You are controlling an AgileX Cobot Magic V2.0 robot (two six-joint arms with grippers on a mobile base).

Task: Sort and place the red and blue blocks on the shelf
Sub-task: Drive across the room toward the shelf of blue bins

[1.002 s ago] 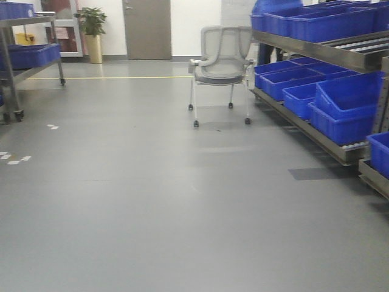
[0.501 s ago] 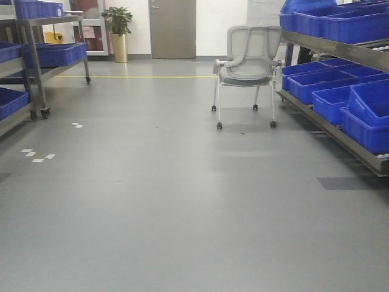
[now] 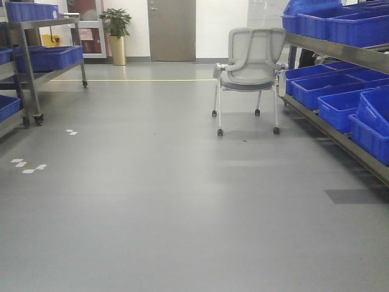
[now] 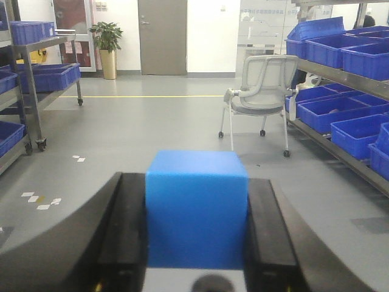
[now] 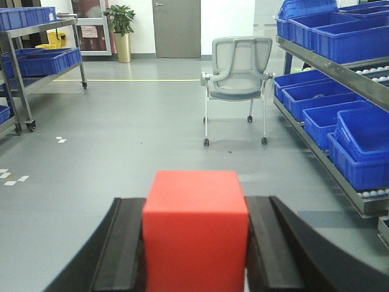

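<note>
My left gripper [image 4: 196, 182] is shut on the blue block [image 4: 196, 210], held between its two black fingers and filling the lower middle of the left wrist view. My right gripper [image 5: 195, 204] is shut on the red block [image 5: 195, 228], held the same way in the right wrist view. The steel shelf [image 3: 340, 50] runs along the right wall and holds large blue bins [image 3: 340, 106]; it also shows in the left wrist view [image 4: 340, 73] and in the right wrist view [image 5: 331, 64]. Neither gripper shows in the front view.
A grey office chair [image 3: 250, 67] stands on the floor ahead, close to the shelf's far end. A wheeled steel cart [image 3: 42, 58] with blue bins stands at the left. A potted plant [image 3: 117, 33] and a closed door [image 3: 172, 29] are at the back wall.
The view has swung left and then steadied: the shelf slid toward the right edge, the chair shifted right, and more of the left cart came into view. Both blocks stay held.
</note>
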